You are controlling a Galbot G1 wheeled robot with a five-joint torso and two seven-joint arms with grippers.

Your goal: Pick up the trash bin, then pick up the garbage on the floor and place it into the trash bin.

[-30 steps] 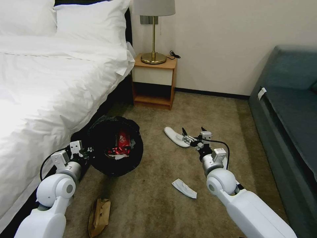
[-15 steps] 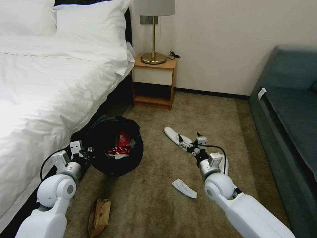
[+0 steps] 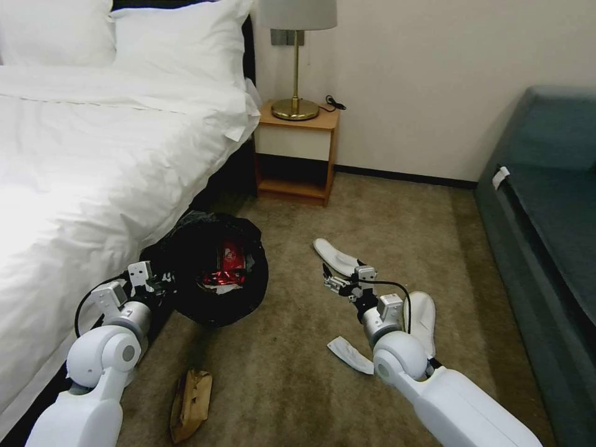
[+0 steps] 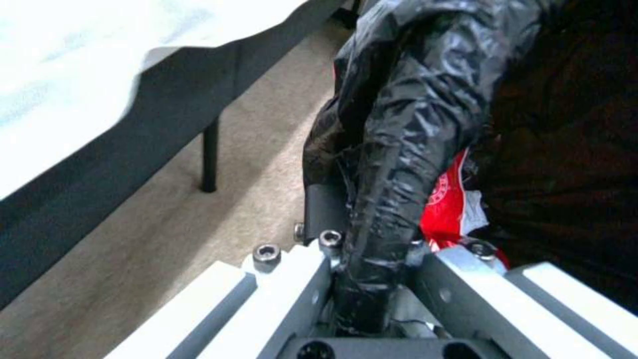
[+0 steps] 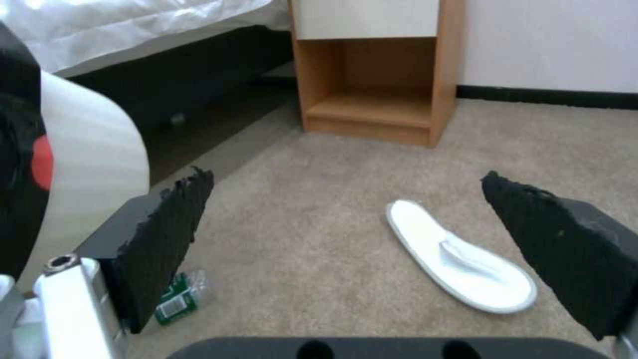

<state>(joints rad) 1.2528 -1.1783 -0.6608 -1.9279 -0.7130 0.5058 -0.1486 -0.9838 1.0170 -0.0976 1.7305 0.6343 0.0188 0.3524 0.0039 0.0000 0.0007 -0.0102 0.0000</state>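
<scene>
The trash bin [image 3: 211, 273], lined with a glossy black bag, is held tilted above the carpet beside the bed, with red wrappers [image 3: 228, 266] inside. My left gripper [image 3: 155, 287] is shut on its near rim; the left wrist view shows the left gripper [image 4: 372, 244] clamping the bag-covered rim of the bin [image 4: 412, 99]. My right gripper [image 3: 341, 274] hovers open over the carpet, short of a white slipper [image 3: 334, 254]. In the right wrist view the right gripper [image 5: 362, 224] is spread wide, with that slipper [image 5: 458, 259] ahead and a green-labelled bottle [image 5: 176, 301] near one finger.
A second slipper [image 3: 423, 313] and a white wrapper [image 3: 351, 355] lie beside my right forearm. A brown paper bag [image 3: 191, 403] lies near the front. The bed [image 3: 93, 155] is on the left, a nightstand [image 3: 298, 155] is at the back wall and a dark sofa [image 3: 546, 236] is on the right.
My right gripper has drawn back and to the left, still open, uncovering the second slipper. The camera shifted slightly. The left gripper keeps its hold on the bin.
</scene>
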